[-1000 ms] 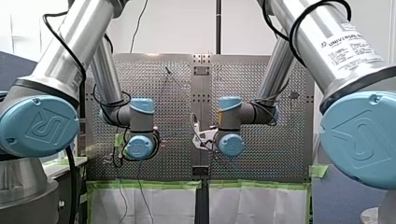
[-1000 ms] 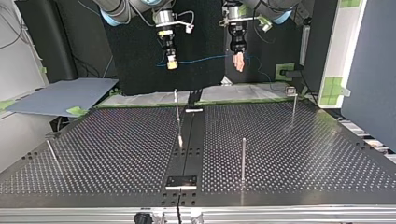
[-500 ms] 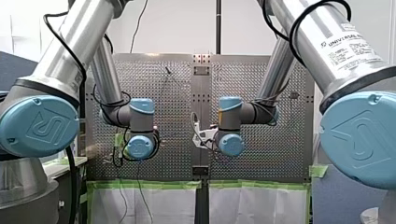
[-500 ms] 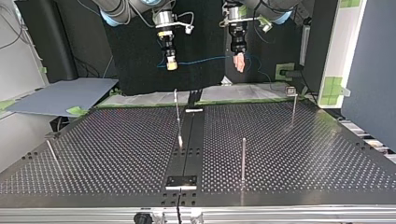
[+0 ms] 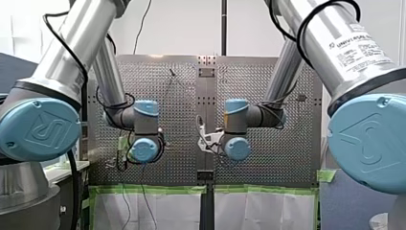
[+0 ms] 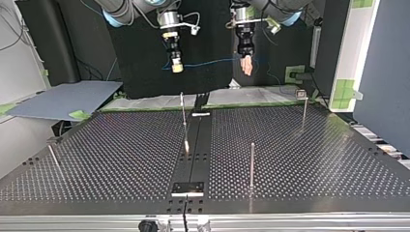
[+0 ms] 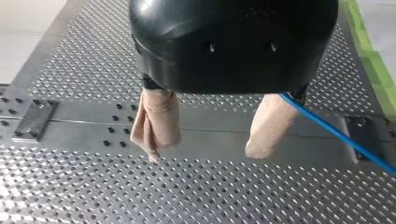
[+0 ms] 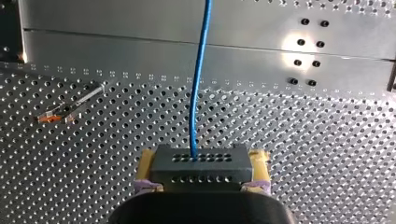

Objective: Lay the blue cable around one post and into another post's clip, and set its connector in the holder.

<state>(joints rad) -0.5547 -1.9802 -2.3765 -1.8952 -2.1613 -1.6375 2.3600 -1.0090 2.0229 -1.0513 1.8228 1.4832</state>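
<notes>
Hanging above the desk (image 6: 290,159), the right gripper (image 8: 202,170) pinches the connector (image 8: 202,161) in its jaws, blue cable (image 8: 198,93) running past the left gripper (image 7: 205,140) — jaws spread — so lowering it round a post (image 6: 252,164) looks next.

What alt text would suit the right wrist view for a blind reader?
My right hand clamps a dark block between yellow pads; a blue cable runs from it, ahead over the perforated table. A small orange-tipped metal post stands well to the left of the cable.

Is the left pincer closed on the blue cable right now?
No, the left pincer's beige fingers stand apart, and the blue cable runs beside one of them.
</notes>
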